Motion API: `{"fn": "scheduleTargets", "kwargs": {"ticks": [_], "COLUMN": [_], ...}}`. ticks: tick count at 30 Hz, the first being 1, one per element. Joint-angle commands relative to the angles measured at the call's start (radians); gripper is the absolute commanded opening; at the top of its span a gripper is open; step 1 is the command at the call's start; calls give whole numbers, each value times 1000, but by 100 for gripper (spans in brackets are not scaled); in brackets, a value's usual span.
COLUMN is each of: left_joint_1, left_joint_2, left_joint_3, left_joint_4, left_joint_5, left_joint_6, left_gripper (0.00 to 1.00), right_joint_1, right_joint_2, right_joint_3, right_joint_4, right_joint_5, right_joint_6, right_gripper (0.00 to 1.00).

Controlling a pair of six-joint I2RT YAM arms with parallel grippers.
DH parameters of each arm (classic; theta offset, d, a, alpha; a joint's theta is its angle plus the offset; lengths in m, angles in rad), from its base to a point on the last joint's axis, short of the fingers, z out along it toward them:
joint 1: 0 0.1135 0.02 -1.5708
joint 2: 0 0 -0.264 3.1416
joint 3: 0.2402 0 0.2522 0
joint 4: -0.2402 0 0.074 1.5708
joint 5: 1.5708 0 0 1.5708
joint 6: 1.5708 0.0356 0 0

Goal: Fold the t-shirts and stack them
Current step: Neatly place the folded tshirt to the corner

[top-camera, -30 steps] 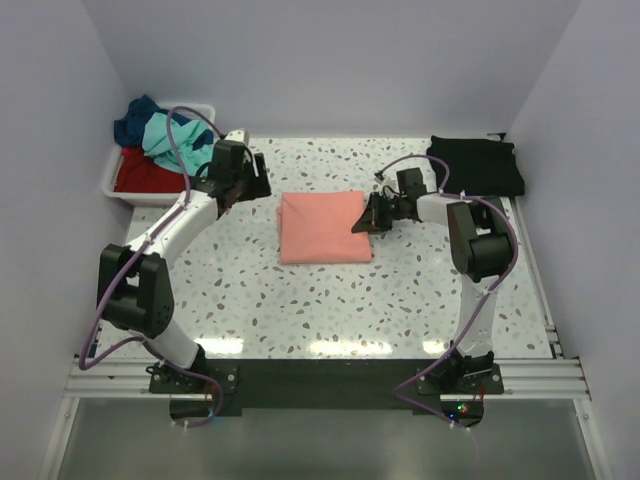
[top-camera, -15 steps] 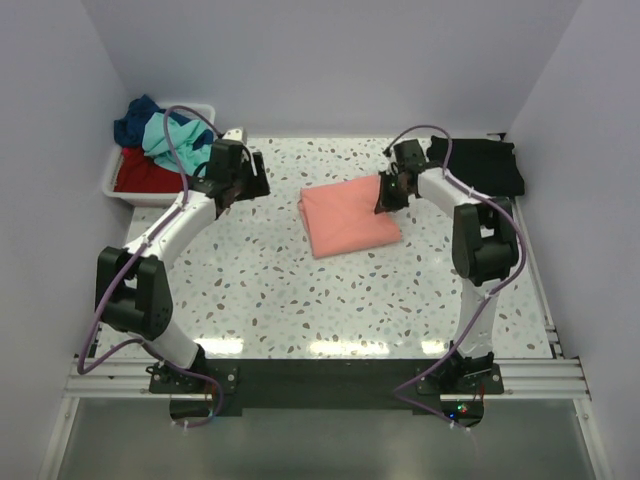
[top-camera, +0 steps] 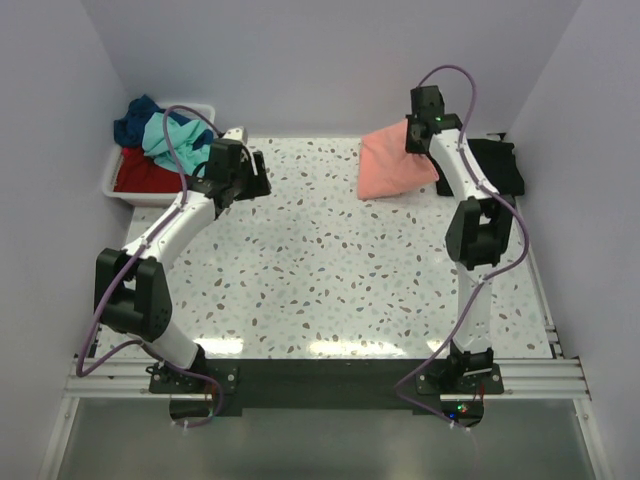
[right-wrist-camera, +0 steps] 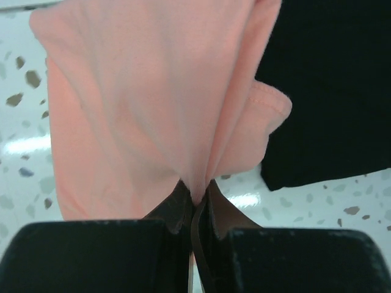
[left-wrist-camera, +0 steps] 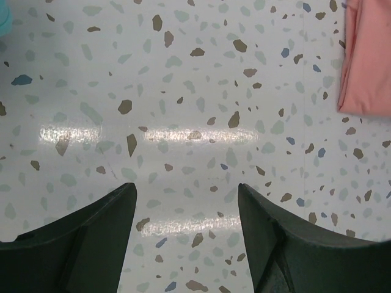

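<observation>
salmon-pink t-shirt (top-camera: 392, 165) hangs bunched from the right hand (top-camera: 412, 133), which is clamped tight on a pinch of the cloth near its top edge. the cloth drapes down and away from that hand in loose folds, with a hemmed edge curling out on one side. whether its lower edge touches the desk (top-camera: 320, 260) cannot be told. just to the right of this hand, a black t-shirt (top-camera: 497, 166) lies flat on the desk at the far right corner, and in the right wrist view it sits right behind the hanging pink cloth.

the left hand (top-camera: 245, 175) stands wide apart and holds nothing, with only bare speckled desk between its two dark fingers (left-wrist-camera: 91, 238). the pink shirt is well apart from this hand, off to its right. close on its left is a white plastic bin (top-camera: 112, 180) holding a heap of a teal t-shirt (top-camera: 165, 135), a navy blue t-shirt (top-camera: 133, 115) and a red t-shirt (top-camera: 145, 175); the navy one spills over its far rim.
</observation>
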Motion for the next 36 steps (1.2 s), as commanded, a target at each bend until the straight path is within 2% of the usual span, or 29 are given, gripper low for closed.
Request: {"fn": "scheduleTargets", "kwargs": {"ticks": [1,17,28,36], "left_joint_1": [11,11,11,11], "left_joint_2": [-24,10,28,39], "left_joint_3": [55,102,102,102], "left_joint_4": [-24,-93,-102,-99], "left_joint_5": [27,14,11,5], "left_joint_6": [14,27,18,21], "left_gripper": [72,72,72,72], "right_joint_1": [-44,-95,-96,-102], "right_joint_2": [75,124,133,198], "right_joint_3": [162,216,236,259], "right_joint_4": [-58,149,318,364], "right_joint_5": [161,513,816,894], "right_joint_6": [-9,-39,-130,-225], "right_gripper": [0,0,0,0]}}
